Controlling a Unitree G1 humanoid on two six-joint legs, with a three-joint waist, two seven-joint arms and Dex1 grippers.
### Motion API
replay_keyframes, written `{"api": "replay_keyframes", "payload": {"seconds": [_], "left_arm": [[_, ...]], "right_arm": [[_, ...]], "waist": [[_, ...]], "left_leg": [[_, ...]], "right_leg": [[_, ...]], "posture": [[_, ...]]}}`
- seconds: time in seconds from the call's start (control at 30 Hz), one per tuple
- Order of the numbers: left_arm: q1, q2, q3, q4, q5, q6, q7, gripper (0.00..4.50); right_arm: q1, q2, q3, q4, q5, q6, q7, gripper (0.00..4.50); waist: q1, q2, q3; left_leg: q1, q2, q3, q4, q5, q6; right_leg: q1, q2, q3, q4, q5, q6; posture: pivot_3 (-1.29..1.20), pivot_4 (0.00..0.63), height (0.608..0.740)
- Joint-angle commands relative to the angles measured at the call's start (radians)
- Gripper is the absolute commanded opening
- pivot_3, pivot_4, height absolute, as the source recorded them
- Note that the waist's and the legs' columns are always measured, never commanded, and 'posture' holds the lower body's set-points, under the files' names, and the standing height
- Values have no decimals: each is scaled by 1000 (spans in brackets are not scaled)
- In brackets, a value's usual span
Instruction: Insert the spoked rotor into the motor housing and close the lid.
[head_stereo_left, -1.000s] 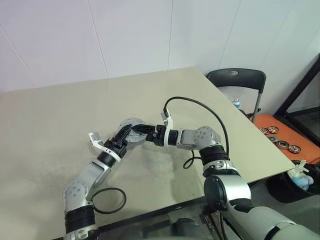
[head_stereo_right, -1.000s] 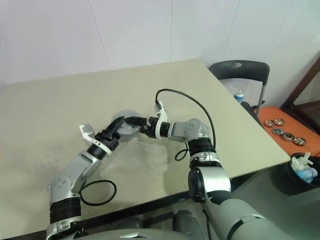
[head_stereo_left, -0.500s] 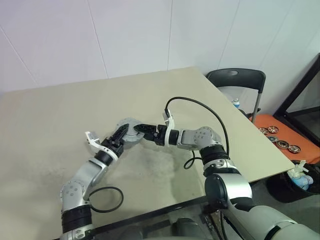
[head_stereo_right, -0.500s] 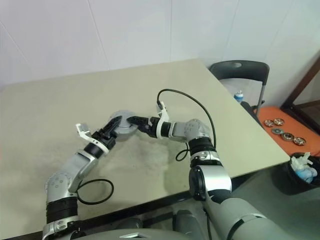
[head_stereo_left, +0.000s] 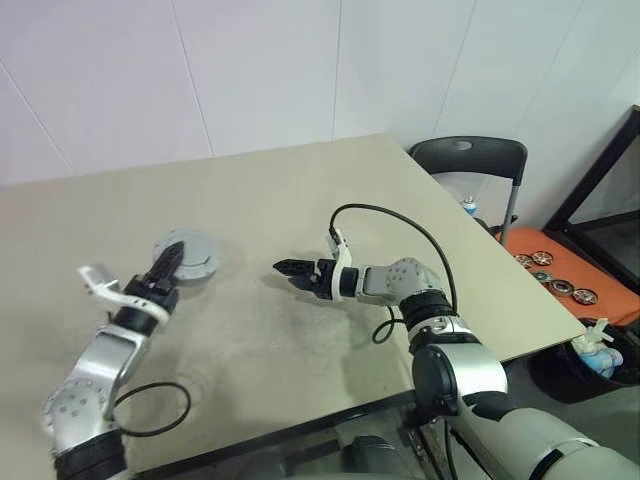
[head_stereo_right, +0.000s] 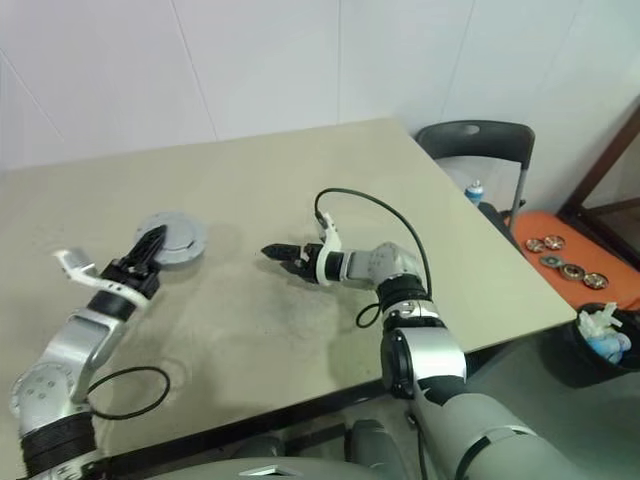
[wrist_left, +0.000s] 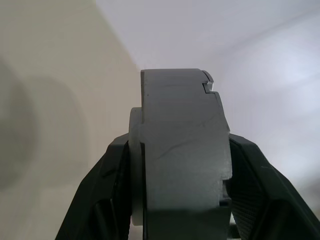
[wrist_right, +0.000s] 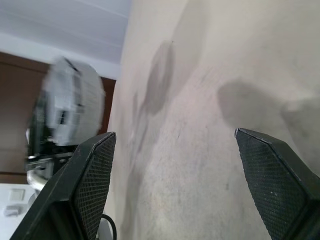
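My left gripper (head_stereo_left: 172, 262) clamps the closed motor housing (head_stereo_left: 188, 256) edgewise toward the tabletop's (head_stereo_left: 300, 190) left edge; my right gripper (head_stereo_left: 287, 268), open and empty, lies well apart.

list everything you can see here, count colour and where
motor housing: 1, grey, lid shut, held on edge between the left gripper's fingers, over the table's left side
table: 1, beige, fills the middle
folding chair: 1, black, past the table's far right corner
bottle: 1, clear with blue cap, beside the chair
orange surface: 1, right of the table, with small wheel-like discs, several, dark and silver
bin: 1, black, lower right, with rubbish in it
left gripper: 1, black fingers, clamped on the housing
right gripper: 1, black fingers, open, over the table's middle
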Motion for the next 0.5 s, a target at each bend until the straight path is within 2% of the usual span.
{"api": "replay_keyframes", "payload": {"seconds": [0.03, 0.23, 0.5], "left_arm": [[11, 74, 93, -14, 19, -55, -31, 2395], [32, 201, 165, 141, 103, -68, -101, 2395], [-27, 296, 85, 428, 364, -106, -235, 2395]], "right_arm": [[-41, 18, 15, 13, -15, -24, 26, 3989], [-54, 25, 13, 45, -33, -49, 31, 3989], [-45, 18, 12, 47, -54, -73, 11, 3989]], "waist": [[5, -1, 0], [10, -1, -1], [7, -2, -1]], "left_leg": [[0, 0, 0, 0, 0, 0], [0, -2, 0, 0, 0, 0], [1, -2, 0, 0, 0, 0]], "right_leg": [[0, 0, 0, 0, 0, 0], [1, -1, 0, -1, 0, 0], [1, -1, 0, 0, 0, 0]], "posture": [[0, 0, 740], [0, 0, 740], [0, 0, 740]]}}
